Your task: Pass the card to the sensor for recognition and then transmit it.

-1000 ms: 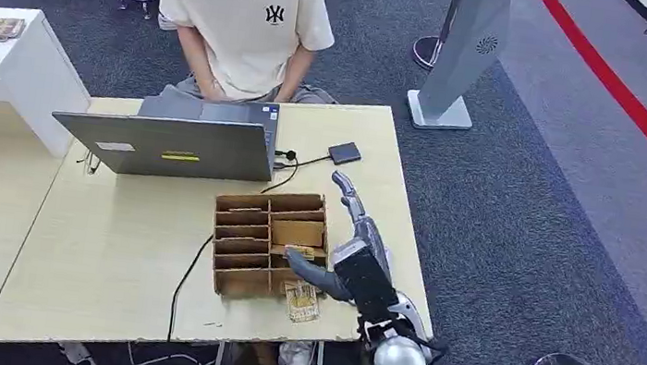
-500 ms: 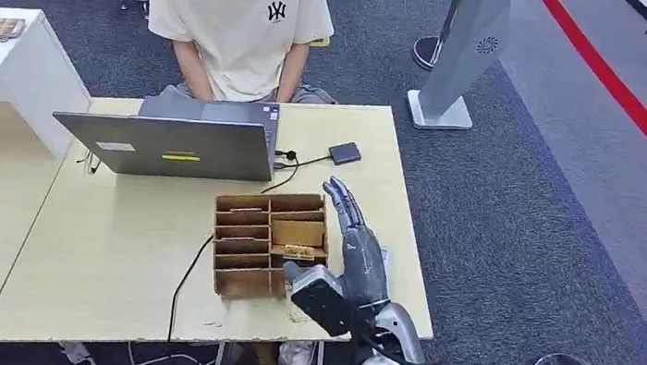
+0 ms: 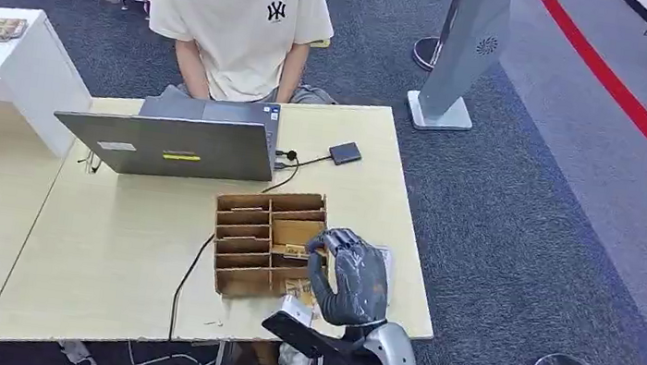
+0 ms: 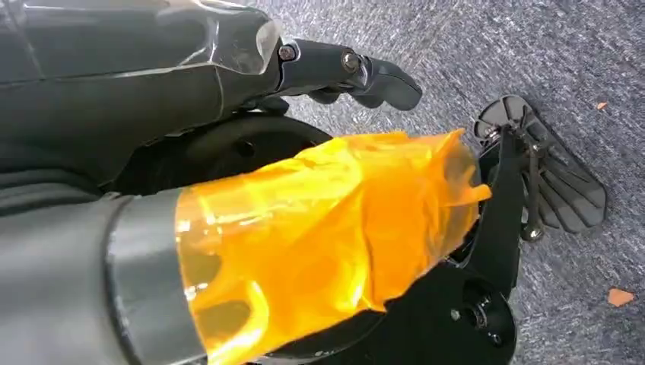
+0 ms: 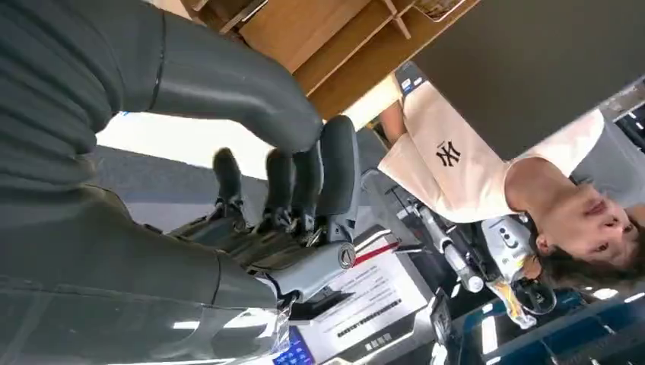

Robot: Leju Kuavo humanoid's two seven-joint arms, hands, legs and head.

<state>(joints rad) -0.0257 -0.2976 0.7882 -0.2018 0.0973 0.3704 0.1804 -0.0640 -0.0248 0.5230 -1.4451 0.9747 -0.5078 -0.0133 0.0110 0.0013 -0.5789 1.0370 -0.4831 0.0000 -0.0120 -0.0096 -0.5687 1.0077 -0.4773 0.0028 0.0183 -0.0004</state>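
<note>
A brown cardboard organizer (image 3: 257,240) with several slots stands in the middle of the table. A patterned card (image 3: 296,252) lies in one of its right-hand slots, and another card (image 3: 296,289) lies on the table just in front of it. My right hand (image 3: 347,277) hovers over the organizer's right edge, fingers bent downward and thumb apart, holding nothing; the right wrist view shows the fingers (image 5: 304,175) bare. The small dark sensor (image 3: 345,153) lies on a cable behind the organizer. My left hand (image 4: 335,68) hangs low over the carpet, empty.
An open laptop (image 3: 171,143) stands behind the organizer, and a person in a cream shirt (image 3: 238,14) sits at the table's far side. A black cable (image 3: 191,269) runs across the table (image 3: 107,249). A white sheet (image 3: 383,262) lies under my right hand.
My right hand has turned over from flat and outstretched to palm-down with fingers curled, and has drawn back toward the organizer's front right corner.
</note>
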